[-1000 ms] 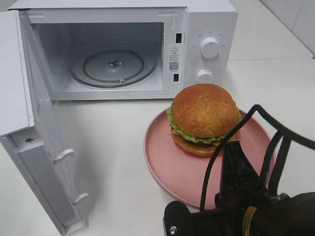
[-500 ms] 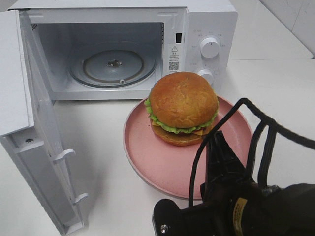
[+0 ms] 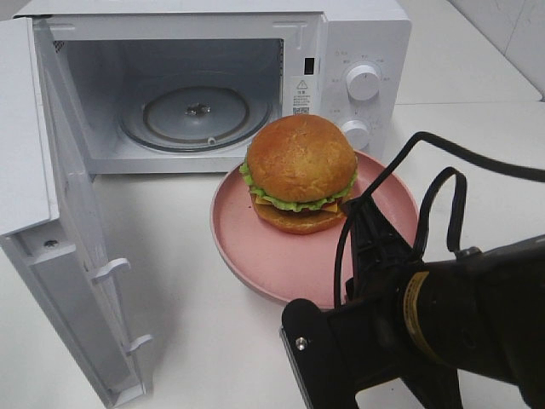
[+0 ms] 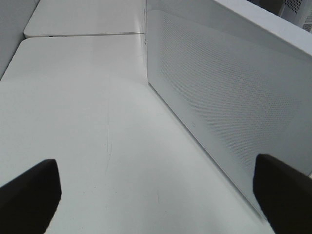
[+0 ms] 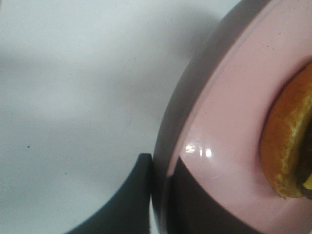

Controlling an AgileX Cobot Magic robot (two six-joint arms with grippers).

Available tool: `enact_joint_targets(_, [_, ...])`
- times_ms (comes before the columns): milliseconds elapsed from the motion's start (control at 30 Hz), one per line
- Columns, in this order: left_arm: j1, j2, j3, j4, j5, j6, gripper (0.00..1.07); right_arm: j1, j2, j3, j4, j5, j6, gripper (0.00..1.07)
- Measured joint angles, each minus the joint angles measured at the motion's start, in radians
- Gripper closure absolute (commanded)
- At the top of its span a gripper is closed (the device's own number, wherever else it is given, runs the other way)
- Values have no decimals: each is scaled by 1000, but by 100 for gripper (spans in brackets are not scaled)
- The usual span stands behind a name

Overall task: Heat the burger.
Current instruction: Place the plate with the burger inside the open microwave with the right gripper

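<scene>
- While the pink plate (image 3: 255, 256) is pinched at its rim by the closed right gripper (image 5: 158, 190), the burger (image 3: 300, 170) is carried on it just in front of the microwave (image 3: 358, 51), by the right edge of its opening. With only a one-sided hold, the plate could be tilted and the burger slid off.
- The plate's far edge could be caught on the microwave's front sill if carried too low.
- The lower knob (image 3: 355, 132), just behind the bun, could be struck.
- The left gripper (image 4: 156, 195) is held wide and empty outside the microwave's open door (image 4: 219, 97), which could be nudged by it.
</scene>
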Motion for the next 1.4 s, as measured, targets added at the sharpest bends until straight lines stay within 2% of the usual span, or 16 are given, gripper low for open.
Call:
enact_joint_targets(400, [0,0,0,0,0,0,7,-148,0,0,27,-122,-226,107])
enact_joint_targets(667, [0,0,0,0,0,0,7,-242,2,0,219,-178,-508,107])
enact_joint_targets(900, [0,0,0,0,0,0,7,-319,3,-24,461,-194,-806,107])
enact_joint_targets(1100, [0,0,0,0,0,0,7,-360,3,-59,542,-195,-940,107])
enact_joint_targets(1233, [0,0,0,0,0,0,7,-404,5,-79,670,-194,-1098,107])
enact_joint_targets(1333, [0,0,0,0,0,0,7,-409,6,-81,692,-194,-1127,107])
enact_joint_targets(1400, [0,0,0,0,0,0,7,-417,7,-82,768,-197,-1230,107])
